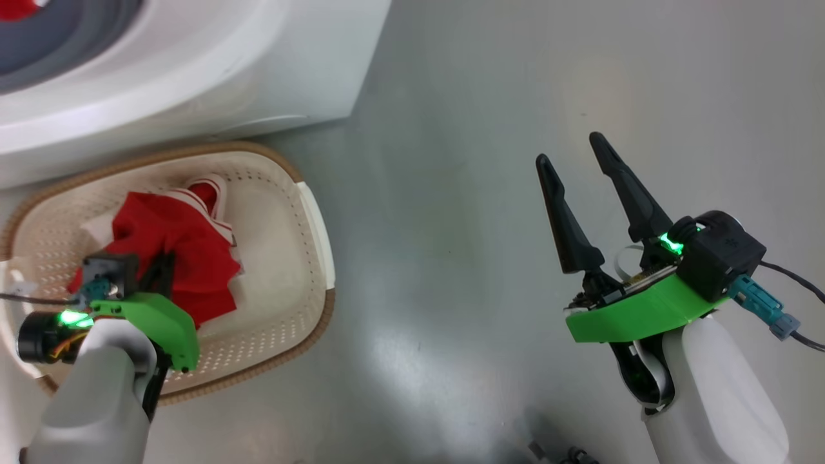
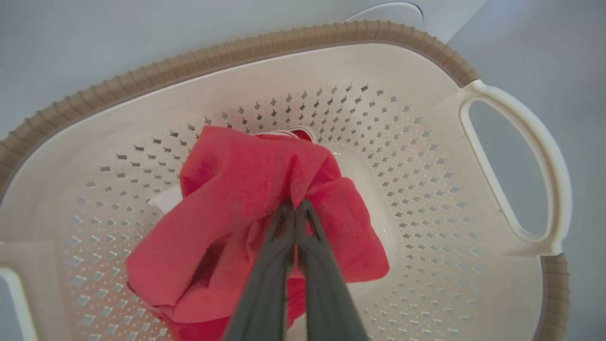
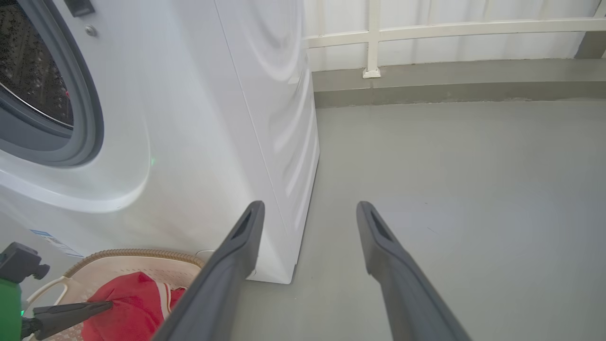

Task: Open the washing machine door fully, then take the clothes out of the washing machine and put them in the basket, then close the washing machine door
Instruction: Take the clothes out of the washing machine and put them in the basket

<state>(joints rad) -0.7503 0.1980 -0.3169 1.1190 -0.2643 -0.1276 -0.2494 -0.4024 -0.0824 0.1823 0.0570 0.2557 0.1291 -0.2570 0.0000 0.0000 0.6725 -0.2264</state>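
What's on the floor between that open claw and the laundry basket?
Nothing: in the head view the grey floor between the right claw and the basket is bare.

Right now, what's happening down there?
The left claw is shut on the red clothes inside the basket, which sits on the floor in front of the washing machine. The right claw is open and holds nothing, over bare floor. A bit of red shows in the machine's opening.
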